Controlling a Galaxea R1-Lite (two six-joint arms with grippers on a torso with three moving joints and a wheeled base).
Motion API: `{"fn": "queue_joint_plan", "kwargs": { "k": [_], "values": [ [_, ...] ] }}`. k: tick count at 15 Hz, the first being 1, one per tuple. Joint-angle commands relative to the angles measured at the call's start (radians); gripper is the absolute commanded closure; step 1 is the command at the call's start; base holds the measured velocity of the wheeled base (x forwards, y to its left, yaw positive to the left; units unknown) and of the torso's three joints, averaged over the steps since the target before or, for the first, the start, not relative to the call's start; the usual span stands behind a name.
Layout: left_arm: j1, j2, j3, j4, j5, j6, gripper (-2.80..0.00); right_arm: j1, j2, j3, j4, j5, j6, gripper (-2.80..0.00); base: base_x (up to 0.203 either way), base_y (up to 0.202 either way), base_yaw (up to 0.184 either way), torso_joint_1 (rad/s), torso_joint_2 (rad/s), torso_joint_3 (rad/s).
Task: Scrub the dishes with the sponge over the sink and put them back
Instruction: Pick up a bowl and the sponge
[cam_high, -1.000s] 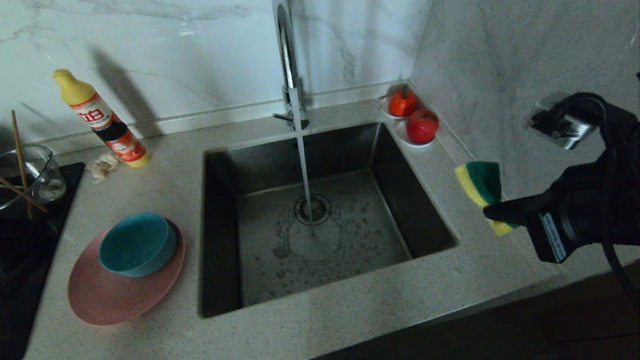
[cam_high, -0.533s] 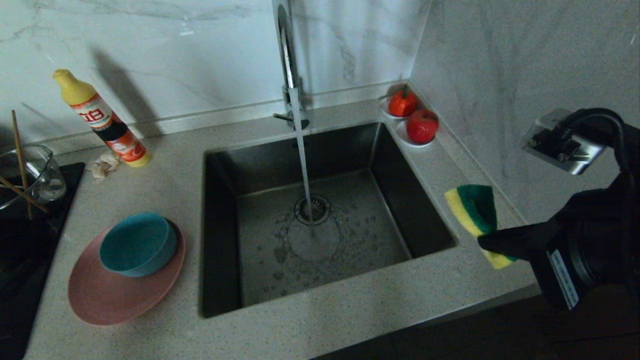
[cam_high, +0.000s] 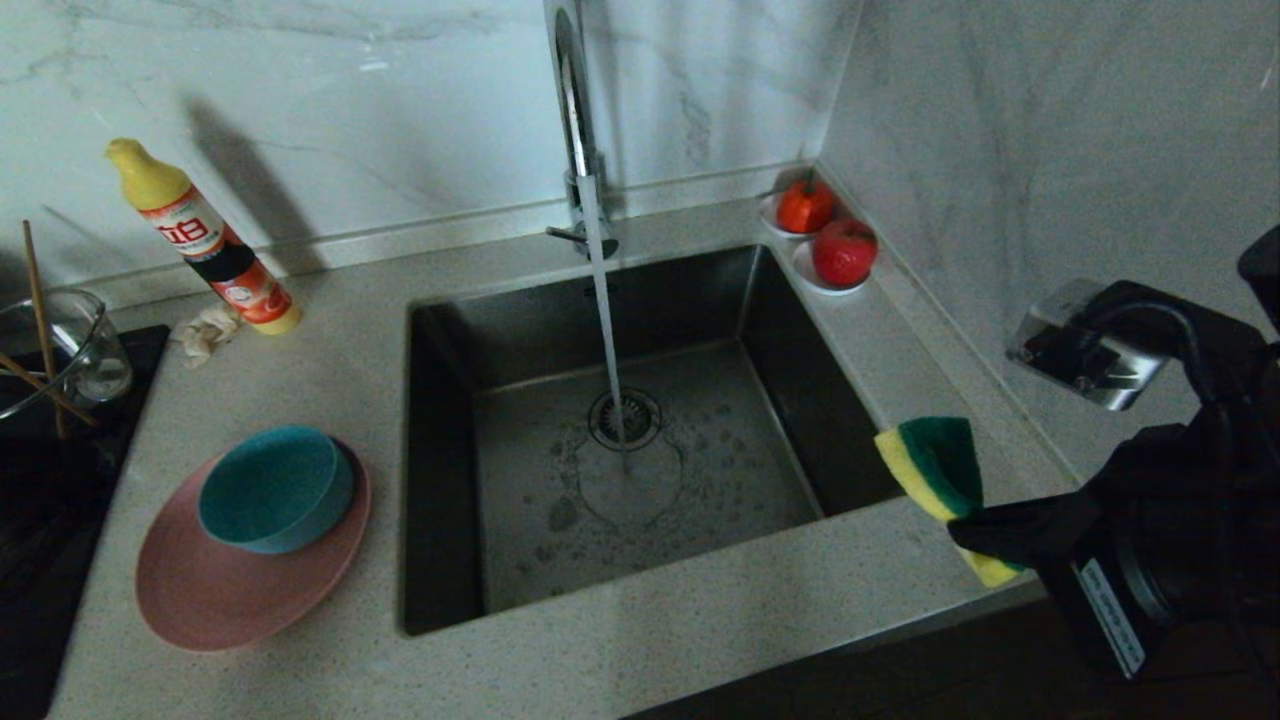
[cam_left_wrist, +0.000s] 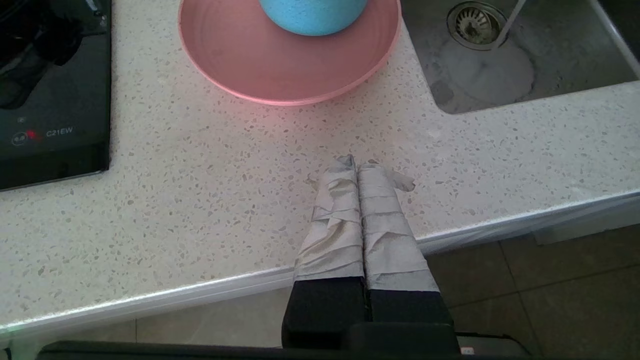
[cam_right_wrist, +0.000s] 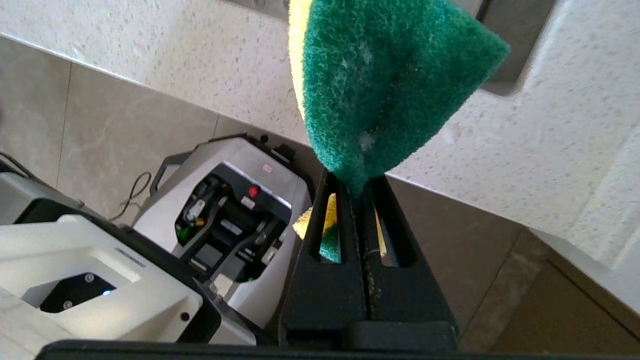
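Observation:
My right gripper (cam_high: 985, 535) is shut on the sponge (cam_high: 935, 470), a yellow block with a green scouring face (cam_right_wrist: 385, 85), held in the air over the counter just right of the sink (cam_high: 640, 450). Water runs from the faucet (cam_high: 575, 110) onto the drain. The teal bowl (cam_high: 275, 488) sits in the pink plate (cam_high: 215, 590) on the counter left of the sink; both also show in the left wrist view, the bowl (cam_left_wrist: 312, 15) on the plate (cam_left_wrist: 280, 65). My left gripper (cam_left_wrist: 357, 167) is shut and empty, parked over the counter's front edge.
A detergent bottle (cam_high: 205, 240) and a crumpled scrap (cam_high: 205, 330) lie at the back left. A glass jug with chopsticks (cam_high: 60, 350) stands on a black cooktop (cam_left_wrist: 50, 100). Two saucers with red fruit (cam_high: 830, 240) sit in the back right corner by the wall.
My right arm has swung toward the front edge of the counter, carrying the sponge with it. The dishes and the left arm have not moved.

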Motion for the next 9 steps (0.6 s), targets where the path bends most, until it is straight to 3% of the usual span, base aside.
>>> {"fn": "queue_joint_plan", "kwargs": {
  "k": [1,9],
  "values": [
    [0.0,0.0,-0.001,0.001,0.0,0.0,0.0,0.002,0.022,0.005,-0.001,0.006,0.003,0.0,0.0,0.0,0.0,0.0,0.0,0.0],
    [0.002,0.0,-0.005,0.015,0.013,0.014,0.0,0.002,0.025,0.014,-0.002,0.029,0.034,0.0,0.0,0.0,0.0,0.0,0.0,0.0]
  ]
}}
